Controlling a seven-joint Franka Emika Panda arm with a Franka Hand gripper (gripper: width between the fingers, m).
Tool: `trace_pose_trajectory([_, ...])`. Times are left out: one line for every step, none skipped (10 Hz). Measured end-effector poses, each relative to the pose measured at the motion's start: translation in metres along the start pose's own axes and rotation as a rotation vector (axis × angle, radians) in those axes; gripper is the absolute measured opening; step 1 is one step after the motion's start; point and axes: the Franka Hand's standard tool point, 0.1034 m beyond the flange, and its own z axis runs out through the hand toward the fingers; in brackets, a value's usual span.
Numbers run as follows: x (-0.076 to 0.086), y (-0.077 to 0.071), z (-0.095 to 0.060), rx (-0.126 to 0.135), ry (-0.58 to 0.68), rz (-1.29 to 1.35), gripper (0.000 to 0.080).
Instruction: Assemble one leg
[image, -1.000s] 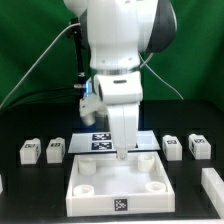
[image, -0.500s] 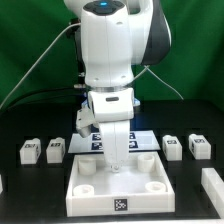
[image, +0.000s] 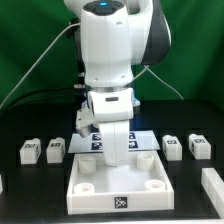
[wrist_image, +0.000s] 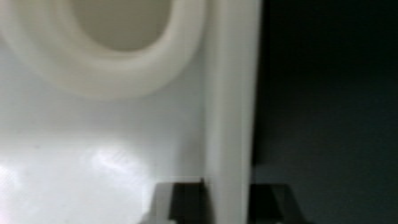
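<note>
the leg (image: 56, 149) lies on the black table (image: 30, 205) on the exterior view's left, just off the back corner of the white tray (image: 100, 203), untouched and apart from the gripper (image: 117, 160). a second leg (image: 28, 150) lies further out on that side, and two more legs (image: 171, 146) (image: 200, 148) lie on the exterior view's right, each with its tag end showing. the arm stands upright over the tray's back edge, in front of the marker board (image: 149, 139), with the gripper lowered onto that edge. in the wrist view the tray's wall (wrist_image: 231, 100) runs as a pale strip between the tray floor, with a round socket (wrist_image: 107, 40), and the dark table. the two dark fingers (wrist_image: 178, 203) sit on either side of that wall, tight against it with no gap visible, so the hand is nearly closed and clamped on the white tray, though the picture is blurred
</note>
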Motion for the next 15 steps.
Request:
trace_pose_trajectory([0.000,0.000,0.000,-0.002,0.000,0.000,0.0061])
trace_pose_trajectory([0.000,0.000,0.000,-0.002,0.000,0.000,0.0061])
trace_pose_trajectory([0.000,0.001,0.000,-0.003,0.000,0.000,0.0061])
trace_pose_trajectory([0.000,0.001,0.000,-0.003,0.000,0.000,0.0061])
trace_pose_trajectory([0.000,0.001,0.000,-0.003,0.000,0.000,0.0061])
trace_pose_trajectory([0.000,0.001,0.000,-0.003,0.000,0.000,0.0061])
trace_pose_trajectory([0.000,0.001,0.000,-0.003,0.000,0.000,0.0061])
trace_pose_trajectory([0.002,0.003,-0.001,-0.007,0.001,0.010,0.0061])
trace_pose_trajectory([0.007,0.012,-0.002,-0.018,0.004,0.027,0.0061])
trace_pose_trajectory([0.015,0.021,-0.002,-0.026,0.009,0.047,0.0061])
trace_pose_trajectory([0.023,0.030,-0.002,-0.033,0.015,0.064,0.0061])
trace_pose_trajectory([0.031,0.042,-0.003,-0.043,0.022,0.071,0.0061])
trace_pose_trajectory([0.038,0.052,-0.004,-0.054,0.029,0.066,0.0061])
trace_pose_trajectory([0.046,0.060,-0.004,-0.063,0.036,0.057,0.0060])
trace_pose_trajectory([0.053,0.064,-0.003,-0.067,0.040,0.049,0.0060])
